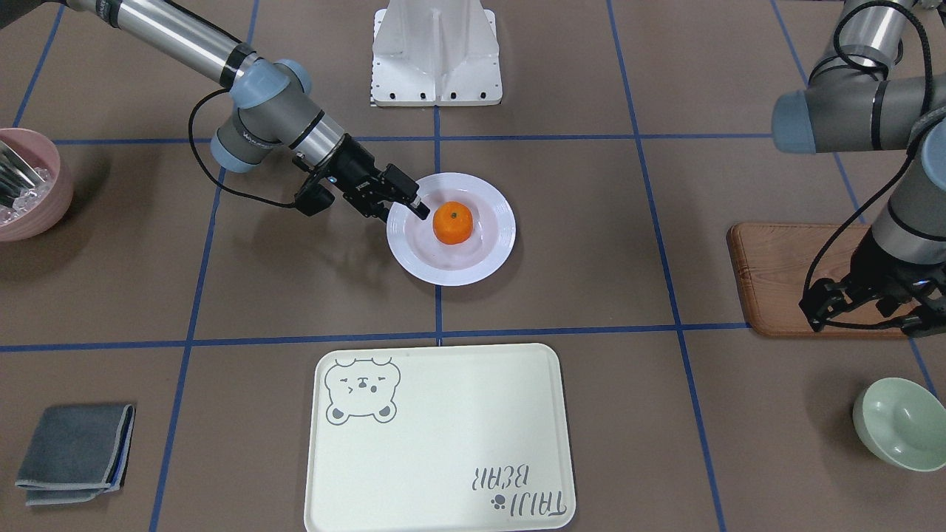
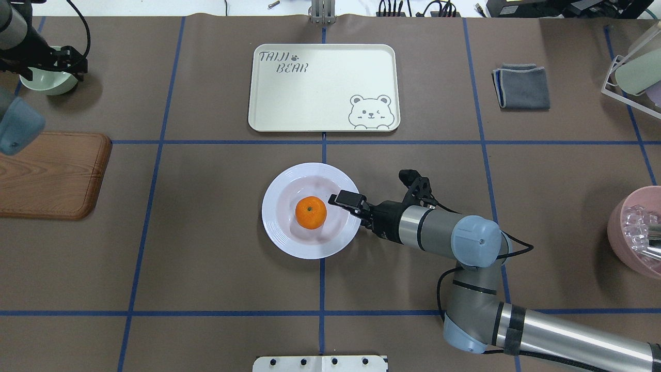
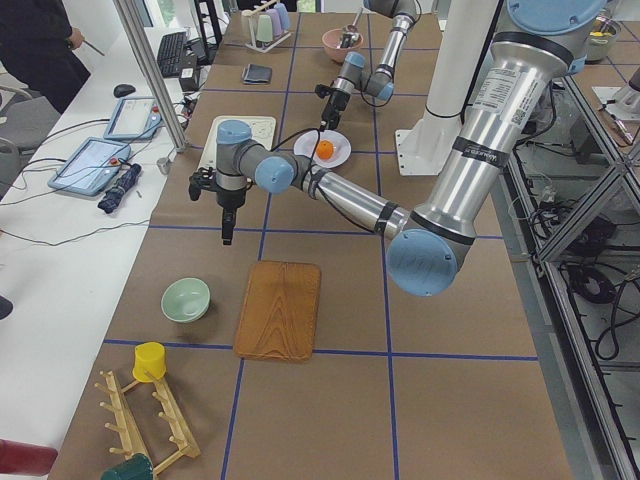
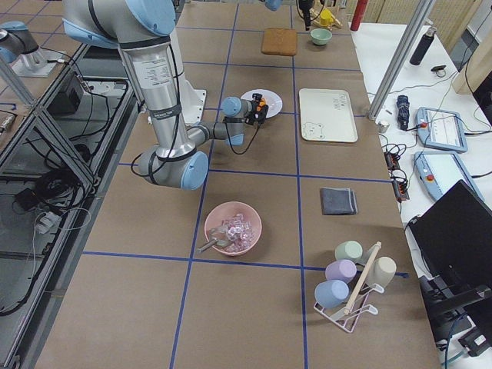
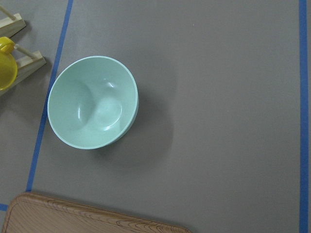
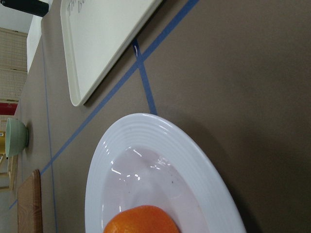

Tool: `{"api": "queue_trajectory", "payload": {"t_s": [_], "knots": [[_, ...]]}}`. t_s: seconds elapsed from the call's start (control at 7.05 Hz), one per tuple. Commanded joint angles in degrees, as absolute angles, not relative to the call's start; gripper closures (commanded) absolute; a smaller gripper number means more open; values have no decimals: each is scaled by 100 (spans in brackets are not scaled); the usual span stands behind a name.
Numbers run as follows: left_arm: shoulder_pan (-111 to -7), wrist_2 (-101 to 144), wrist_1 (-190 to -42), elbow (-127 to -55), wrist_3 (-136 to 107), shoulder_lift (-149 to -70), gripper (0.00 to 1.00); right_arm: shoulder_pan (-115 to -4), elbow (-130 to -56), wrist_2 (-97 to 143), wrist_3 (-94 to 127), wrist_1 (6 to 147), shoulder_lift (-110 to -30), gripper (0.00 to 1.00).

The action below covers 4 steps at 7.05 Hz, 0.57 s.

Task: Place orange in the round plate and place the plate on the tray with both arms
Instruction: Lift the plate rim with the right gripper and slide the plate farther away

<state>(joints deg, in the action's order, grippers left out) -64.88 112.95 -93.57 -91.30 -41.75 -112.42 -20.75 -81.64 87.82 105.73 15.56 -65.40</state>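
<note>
Small orange in round plate, right fingers at its rim, grip unclear, left fingers spread

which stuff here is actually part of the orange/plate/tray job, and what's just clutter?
Job:
orange, already in the round plate
tray
right gripper, at the plate's rim
left gripper, off to the side

Lying about:
wooden board
green bowl
pink bowl
grey cloth

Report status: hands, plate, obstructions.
Right hand at plate rim, grip unclear. Left hand far off, near bowl. Orange in plate, plate not yet on tray. Nothing between plate and tray.
</note>
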Motion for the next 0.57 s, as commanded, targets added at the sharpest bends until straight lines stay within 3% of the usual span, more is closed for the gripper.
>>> {"api": "queue_trajectory", "payload": {"t_s": [0.0, 0.43], "knots": [[-6486, 11294, -9360, -9088, -4175, -11250, 1, -2065, -8043, 8780, 10573, 1556, -6469, 0], [-6486, 11285, -9369, -9053, -4175, -11250, 1, -2065, -8042, 8737, 10652, 1556, -6434, 0]]}}
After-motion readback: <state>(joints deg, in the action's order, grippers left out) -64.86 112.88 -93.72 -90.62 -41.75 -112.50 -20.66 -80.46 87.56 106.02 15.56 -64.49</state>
